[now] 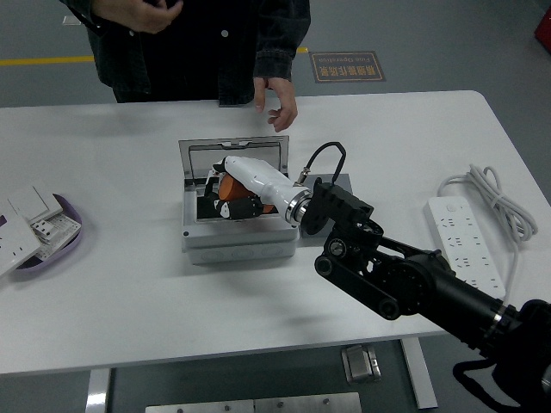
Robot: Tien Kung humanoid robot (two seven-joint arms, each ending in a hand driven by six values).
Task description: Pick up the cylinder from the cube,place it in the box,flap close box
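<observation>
Inside the open box, the right hand grips the orange cylinder: placing step. Next, presumably, release, withdraw, then swing down the lid.

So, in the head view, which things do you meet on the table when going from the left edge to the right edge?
White switch plates → purple tray → grey box with its lid up, the right hand holding the orange cylinder inside it → white power strip with its coiled cable.
</observation>
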